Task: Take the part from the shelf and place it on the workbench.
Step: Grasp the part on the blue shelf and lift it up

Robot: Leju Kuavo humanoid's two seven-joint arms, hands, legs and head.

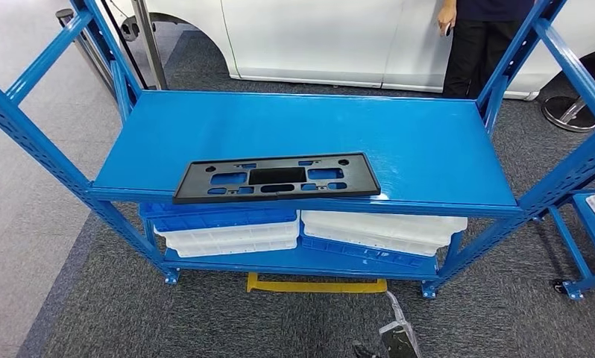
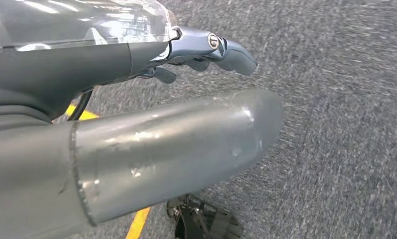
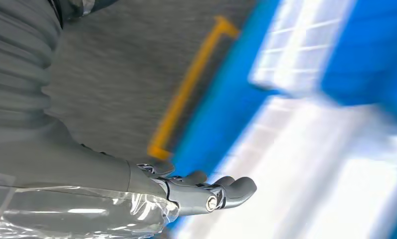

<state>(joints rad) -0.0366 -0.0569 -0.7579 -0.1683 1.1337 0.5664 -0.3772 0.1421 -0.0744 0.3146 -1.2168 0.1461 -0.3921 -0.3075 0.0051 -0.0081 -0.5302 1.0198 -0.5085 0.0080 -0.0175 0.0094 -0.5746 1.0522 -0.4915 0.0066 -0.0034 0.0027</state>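
Two hands hang empty, fingers loosely spread: our left hand (image 2: 206,50) and right hand (image 3: 196,191). At frame centre the black part (image 1: 276,178) overhangs the blue shelf (image 1: 429,149) front edge; we should grip both ends evenly, lifting level.

Left hand (image 2: 206,50): blue-grey metallic fingers, a round silver screw at one knuckle, clear crinkled plastic film over the back, dark grey cover behind. Thick dull-silver thumb (image 2: 186,144), scuffed and scratched, with a seam ring near its base. Black cable looped beneath. Right hand (image 3: 206,191): same grey fingers, same silver screw, clear film wrap, grey ribbed cover (image 3: 17,74) behind the wrist.
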